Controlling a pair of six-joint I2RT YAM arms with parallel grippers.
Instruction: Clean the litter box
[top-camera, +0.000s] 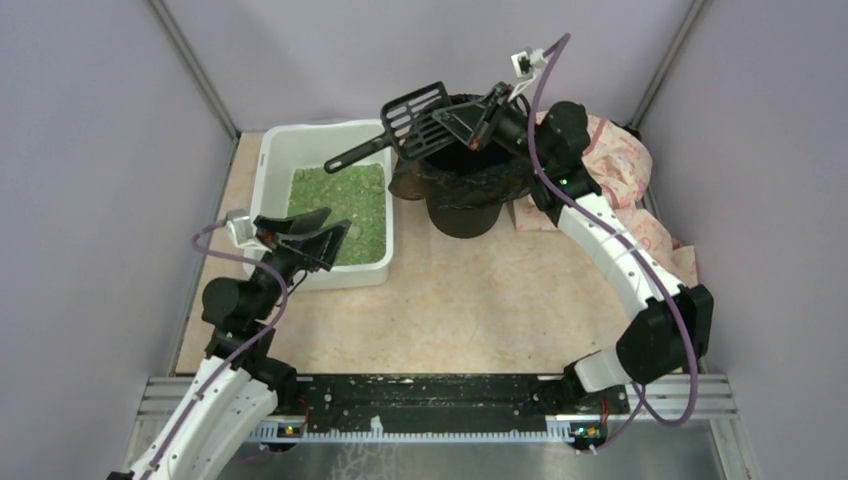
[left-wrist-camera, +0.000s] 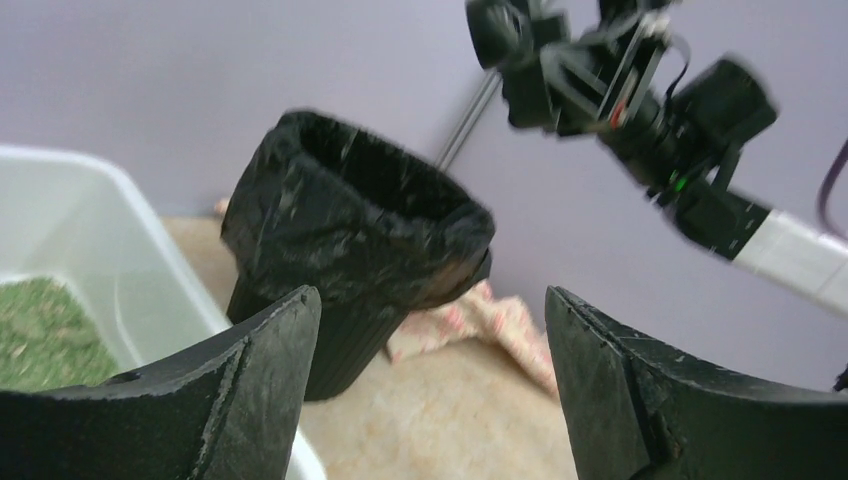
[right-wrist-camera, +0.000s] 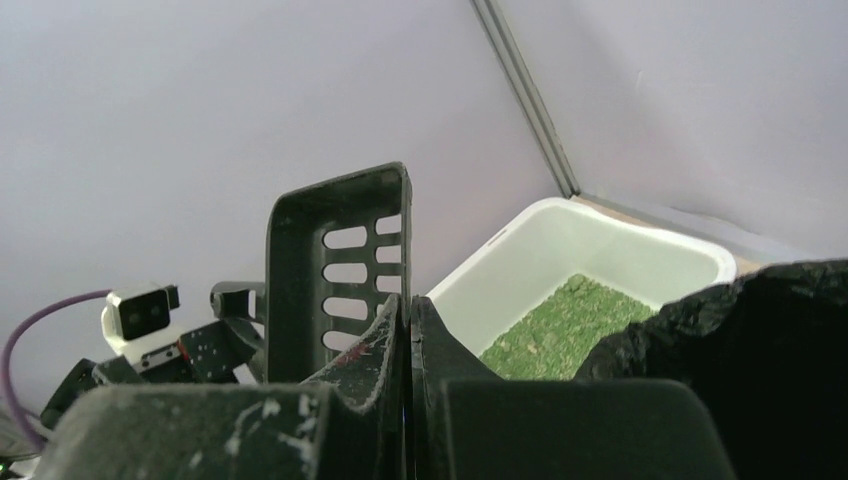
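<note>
Right wrist view has the right gripper pinched tight on the black slotted litter scoop, held up above the rim of the black-bagged bin. Left gripper is spread wide with nothing in it, hanging over the near end of the litter box. That white tub of green litter sits far left on the table, just beside the bin.

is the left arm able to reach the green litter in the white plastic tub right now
Probably yes: the open left gripper hangs over the near end of the white plastic litter box, its green litter uncovered, nothing between them.
</note>
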